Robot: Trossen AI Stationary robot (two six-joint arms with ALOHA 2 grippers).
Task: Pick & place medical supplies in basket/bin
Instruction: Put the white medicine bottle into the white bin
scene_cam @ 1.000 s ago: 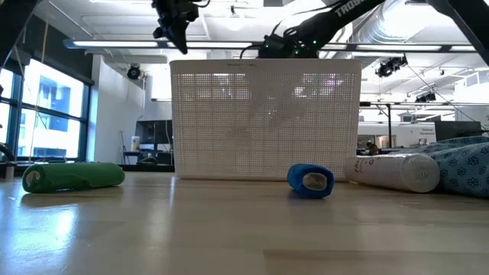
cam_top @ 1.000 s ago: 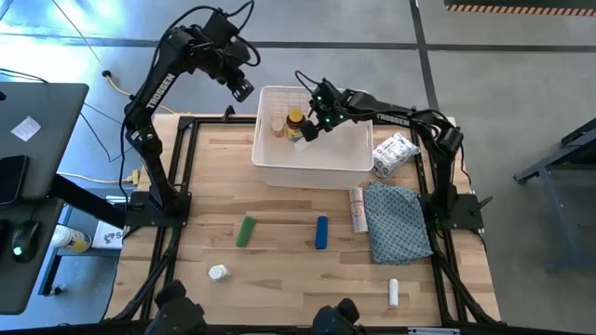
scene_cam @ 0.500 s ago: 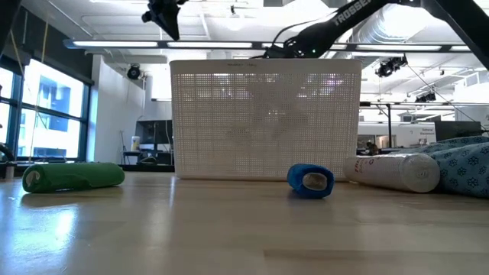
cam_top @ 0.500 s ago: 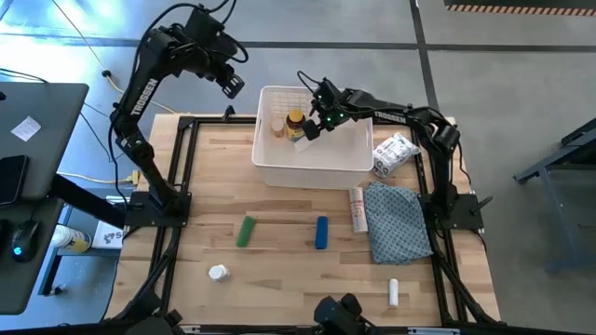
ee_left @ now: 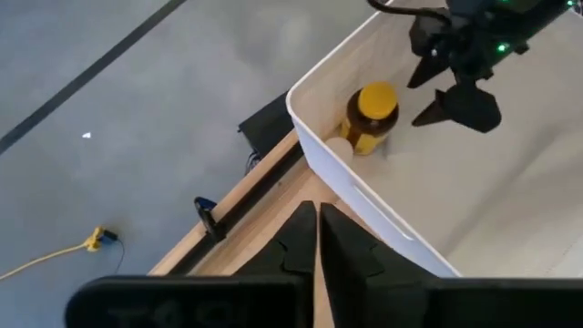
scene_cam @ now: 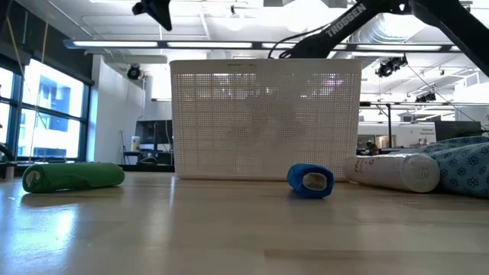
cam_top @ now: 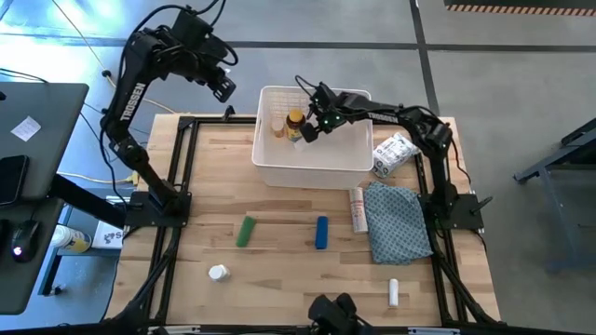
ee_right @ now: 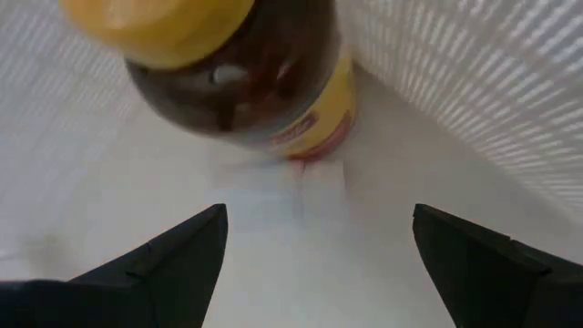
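The right tool, fingers spread and empty, hangs inside the white bin just right of the upright amber bottle; the left tool, pressed together, hovers left of the bin.

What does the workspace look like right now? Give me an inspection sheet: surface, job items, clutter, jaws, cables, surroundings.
Surface: wooden table in a black frame.
Job's things: amber bottle and two small items beside it inside the white bin. Still on the table: green piece, blue piece, white tube, white packet, small white bottle, small white tube.
Clutter: blue-grey patterned cloth.
Grippers: right gripper in the bin, jaws open, by the amber bottle. Left gripper raised beyond the bin's left, jaws shut, empty.
Cables: yellow cable on the floor.
Surroundings: desk with mouse at left.
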